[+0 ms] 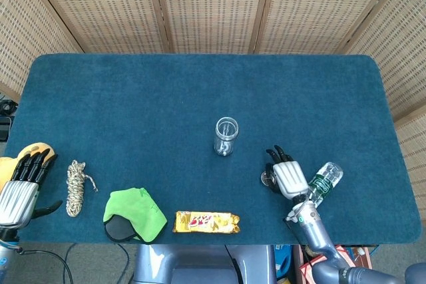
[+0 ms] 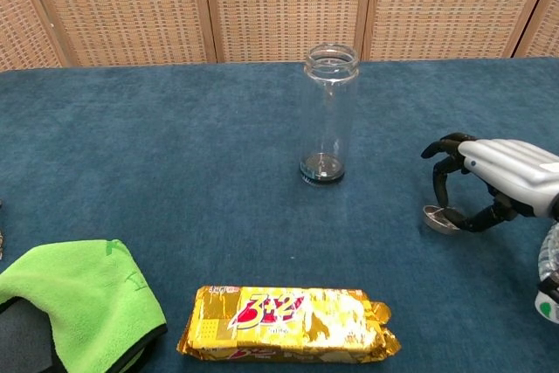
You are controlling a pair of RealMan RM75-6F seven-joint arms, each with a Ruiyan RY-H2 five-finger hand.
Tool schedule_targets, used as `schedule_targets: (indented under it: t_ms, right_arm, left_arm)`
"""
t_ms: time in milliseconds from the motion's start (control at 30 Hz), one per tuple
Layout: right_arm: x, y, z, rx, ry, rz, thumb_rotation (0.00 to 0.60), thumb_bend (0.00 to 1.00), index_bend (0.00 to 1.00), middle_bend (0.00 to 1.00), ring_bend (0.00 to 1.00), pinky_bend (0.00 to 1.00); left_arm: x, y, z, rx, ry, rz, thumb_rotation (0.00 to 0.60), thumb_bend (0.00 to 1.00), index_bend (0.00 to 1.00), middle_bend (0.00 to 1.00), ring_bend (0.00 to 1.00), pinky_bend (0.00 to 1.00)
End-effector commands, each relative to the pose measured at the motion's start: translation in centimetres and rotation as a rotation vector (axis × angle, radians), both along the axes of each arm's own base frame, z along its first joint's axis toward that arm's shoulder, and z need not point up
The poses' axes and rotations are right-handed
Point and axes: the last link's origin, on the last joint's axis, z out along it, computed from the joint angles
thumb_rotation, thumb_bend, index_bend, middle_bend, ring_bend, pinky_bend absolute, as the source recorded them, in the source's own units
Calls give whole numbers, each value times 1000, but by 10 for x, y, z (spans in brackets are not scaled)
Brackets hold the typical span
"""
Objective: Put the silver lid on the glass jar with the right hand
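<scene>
The glass jar (image 2: 329,113) stands upright and open-mouthed near the table's middle, seen from above as a clear jar (image 1: 225,136). To its right, my right hand (image 2: 498,185) pinches the small silver lid (image 2: 439,218) between thumb and fingertips, the lid tilted and just off the blue cloth. From the head view the right hand (image 1: 289,177) covers most of the lid (image 1: 267,178). My left hand (image 1: 21,187) hovers over the table's left front edge, holding nothing, fingers apart.
A plastic water bottle (image 1: 324,180) lies just right of the right hand. Along the front edge lie a gold biscuit packet (image 2: 288,324), a green cloth (image 2: 77,298) over a black item, and a rope coil (image 1: 78,187).
</scene>
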Motion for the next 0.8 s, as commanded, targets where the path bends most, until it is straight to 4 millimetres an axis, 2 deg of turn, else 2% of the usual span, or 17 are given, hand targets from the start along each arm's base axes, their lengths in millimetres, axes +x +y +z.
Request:
schedule_targets:
  t_ms: [33, 333, 433, 567, 800]
  right_arm:
    - [8, -3, 11, -25, 8, 25, 600, 559, 617, 233, 8, 310]
    - [29, -8, 45, -94, 39, 76, 600, 560, 619, 225, 9, 310]
    - [41, -11, 64, -134, 55, 103, 600, 560, 619, 222, 9, 310]
    - [67, -16, 93, -198, 82, 158, 600, 559, 619, 219, 9, 310]
    - [98, -21, 117, -236, 125, 199, 600, 560, 619, 212, 9, 310]
  left_arm:
    - [0, 0, 1, 2, -2, -1, 600, 165, 0, 0, 0, 0]
    - [0, -2, 5, 17, -14, -5, 600, 166, 0, 0, 0, 0]
    - [1, -3, 7, 24, -18, -6, 600, 165, 0, 0, 0, 0]
    - [3, -3, 14, 38, -47, -13, 600, 166, 0, 0, 0, 0]
    - [5, 0, 29, 71, -86, -20, 600, 166, 0, 0, 0, 0]
